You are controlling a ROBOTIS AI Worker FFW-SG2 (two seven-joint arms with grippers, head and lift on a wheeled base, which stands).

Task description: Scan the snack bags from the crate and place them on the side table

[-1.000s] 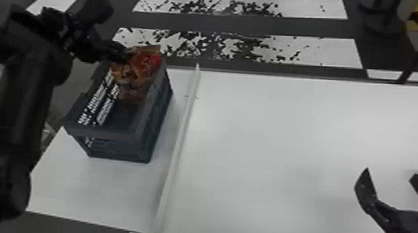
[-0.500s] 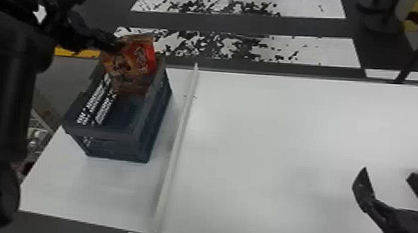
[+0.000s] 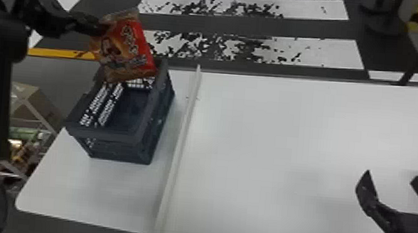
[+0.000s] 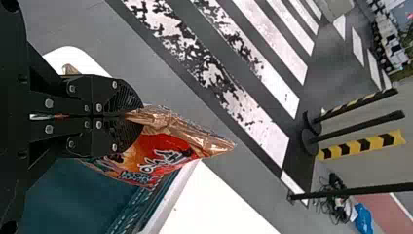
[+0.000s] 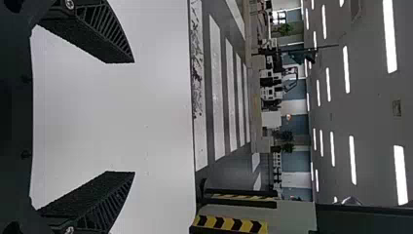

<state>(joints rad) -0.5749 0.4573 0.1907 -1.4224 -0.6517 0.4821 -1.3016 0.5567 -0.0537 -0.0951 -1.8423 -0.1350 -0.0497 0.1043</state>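
Your snack bag (image 3: 127, 52) is tilted over the far end of the dark blue crate (image 3: 105, 133), its crinkled edge pinched tight in your left gripper (image 3: 99, 27). Crate sits on the white table (image 3: 289, 131), just left of the raised strip (image 3: 180, 140); your right gripper (image 3: 391, 175) is over the table's right side, fingers spread wide.

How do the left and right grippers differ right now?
The left gripper is closed on the snack bag; the right gripper has its fingers spread, nothing between them. The left gripper is near the crate's far end; the right gripper is at the table's right side. Both have black fingers.
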